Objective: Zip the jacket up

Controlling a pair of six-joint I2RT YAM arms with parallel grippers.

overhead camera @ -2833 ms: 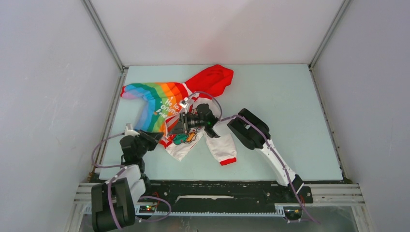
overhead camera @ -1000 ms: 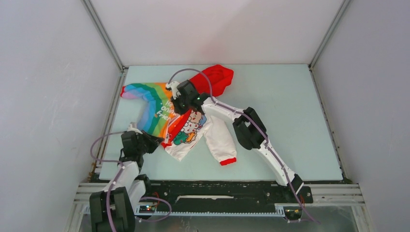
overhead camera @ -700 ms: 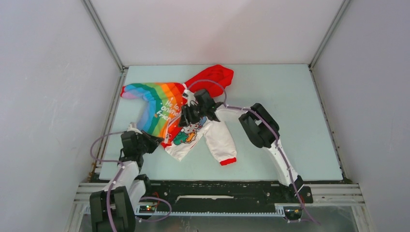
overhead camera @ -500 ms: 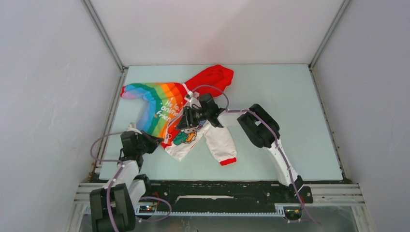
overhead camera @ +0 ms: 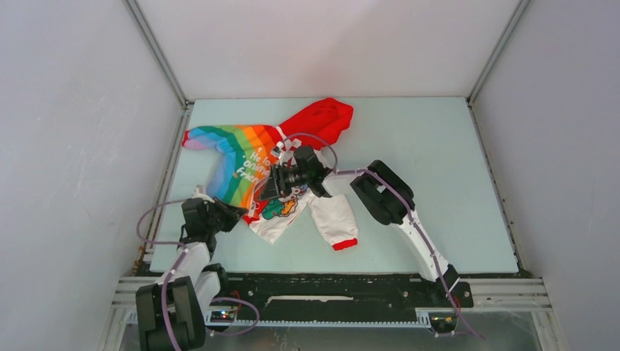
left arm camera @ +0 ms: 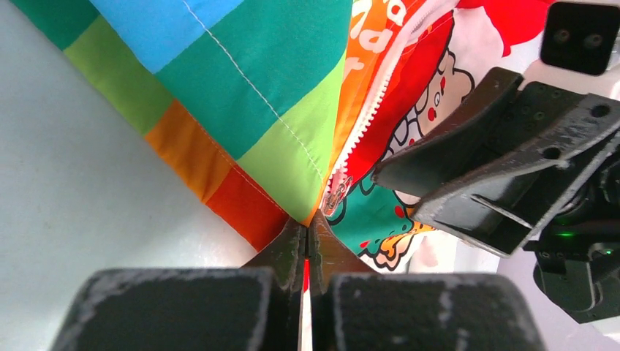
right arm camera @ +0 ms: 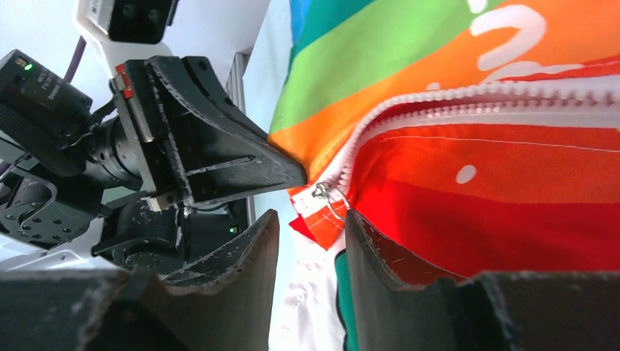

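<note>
On table (overhead camera: 409,146), left of centre: jacket (overhead camera: 245,157). Clamped shut on hem (left arm camera: 281,208) at zip's foot: left gripper (left arm camera: 307,245). Part open, empty: right gripper (right arm camera: 311,230), pull (right arm camera: 330,197) just beyond its tips (nearer arm). Zip (right arm camera: 468,99) runs hem to hood (overhead camera: 322,121).

The jacket (left arm camera: 241,110) is smooth matt cloth; the black plastic fingers (right arm camera: 380,270) look scuffed.
</note>
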